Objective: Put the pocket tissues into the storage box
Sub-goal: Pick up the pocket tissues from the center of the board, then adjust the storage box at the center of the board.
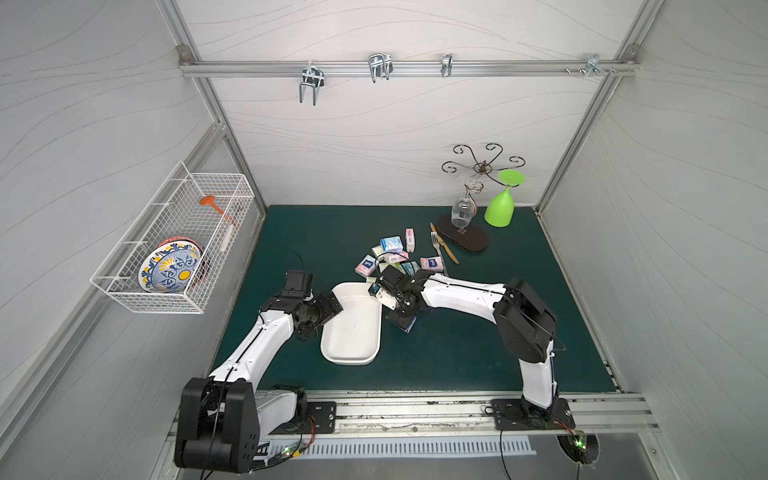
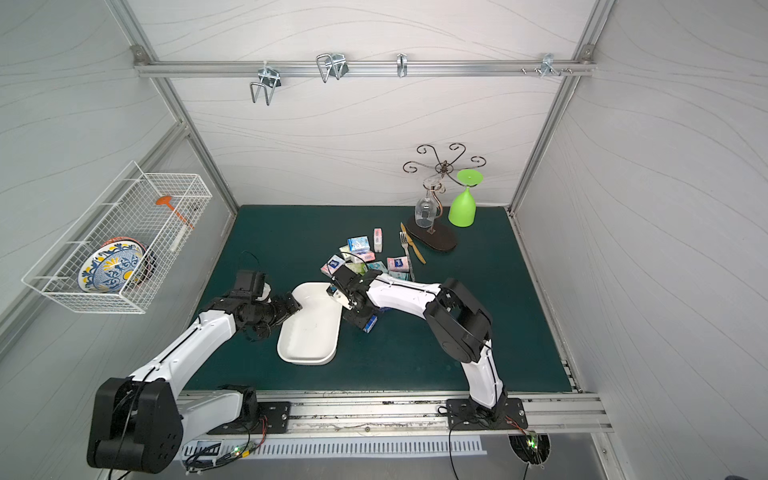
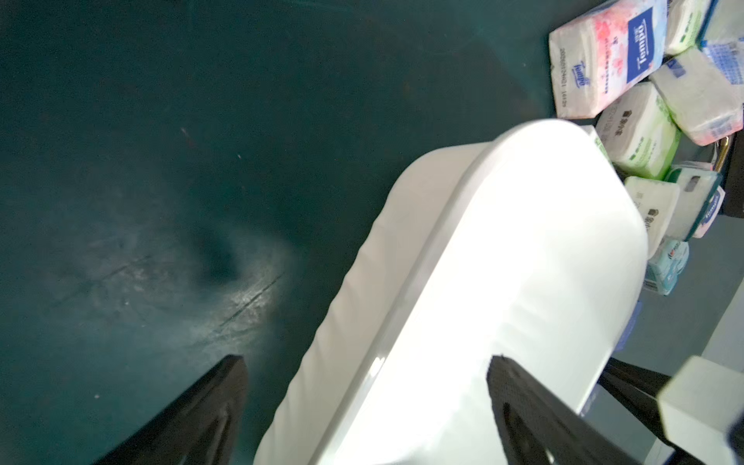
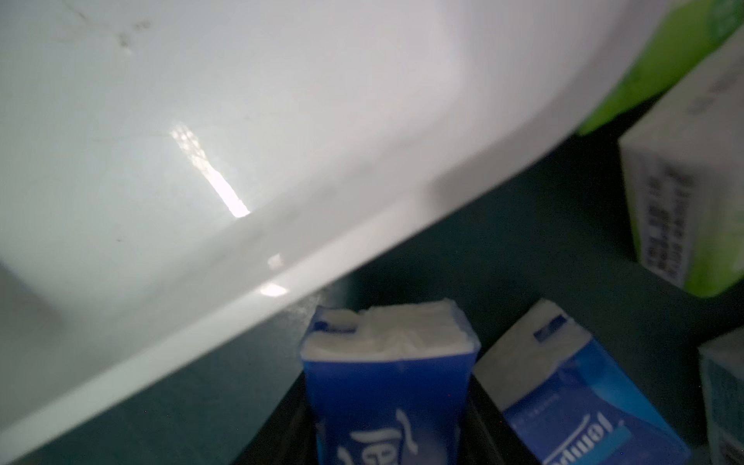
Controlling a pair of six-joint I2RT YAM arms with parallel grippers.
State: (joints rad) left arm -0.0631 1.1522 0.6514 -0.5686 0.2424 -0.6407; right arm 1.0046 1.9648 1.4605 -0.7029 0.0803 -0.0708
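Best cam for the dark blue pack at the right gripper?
Right wrist: the dark blue pack sits close-up between the jaws of the right gripper. Both top views show only a blue corner under it. Left wrist: at most a sliver past the storage box.

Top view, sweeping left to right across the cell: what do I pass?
White wire basket → open left gripper → shallow white plastic storage box → right gripper clamped on a dark blue tissue pack → clear upturned wine glass → lime-green upturned goblet.
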